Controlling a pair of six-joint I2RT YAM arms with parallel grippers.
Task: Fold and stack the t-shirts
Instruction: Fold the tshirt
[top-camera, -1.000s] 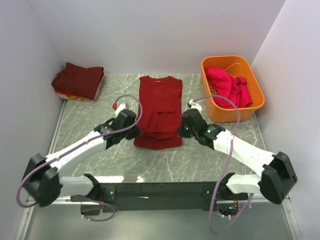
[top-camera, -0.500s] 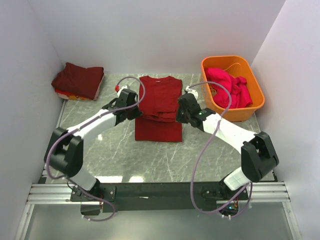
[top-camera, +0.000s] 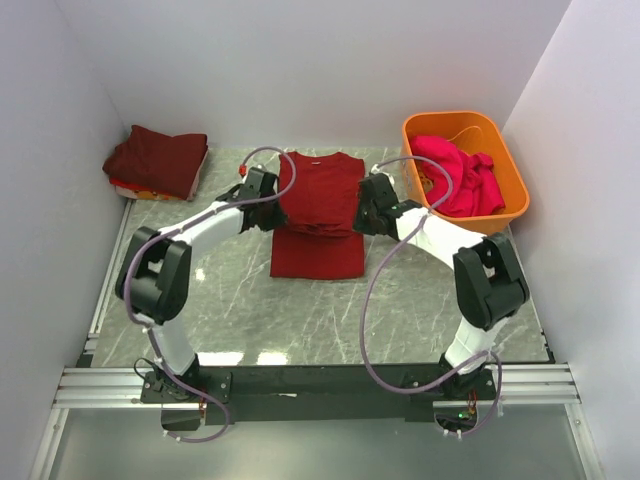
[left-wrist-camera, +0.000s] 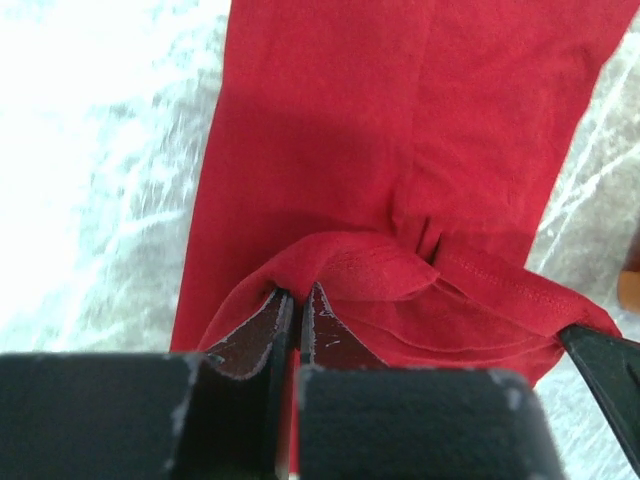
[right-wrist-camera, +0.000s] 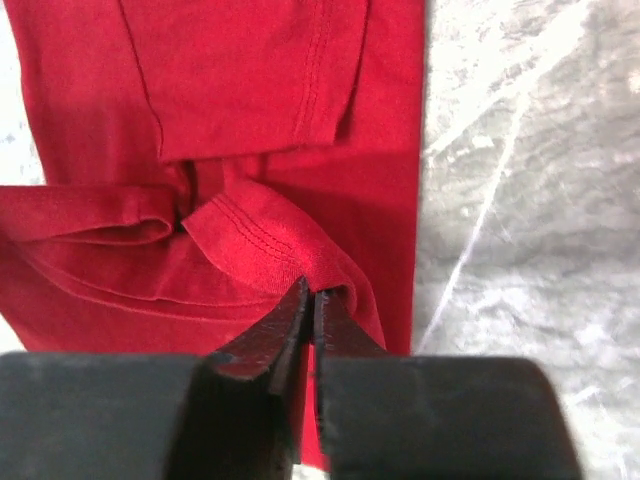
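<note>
A dark red t-shirt lies lengthwise in the middle of the table, collar at the far end. Its bottom hem is lifted and carried over the shirt's middle. My left gripper is shut on the hem's left corner. My right gripper is shut on the hem's right corner. A folded maroon t-shirt sits at the far left. A magenta-pink t-shirt lies crumpled in the orange tub.
The orange tub stands at the far right by the wall. The folded maroon shirt rests on something with an orange edge. White walls close in the table on three sides. The table is grey marble.
Both grippers have moved away from me, carrying the shirt's bottom hem from near its near end over its middle. The fold has grown; the near part now lies flat.
</note>
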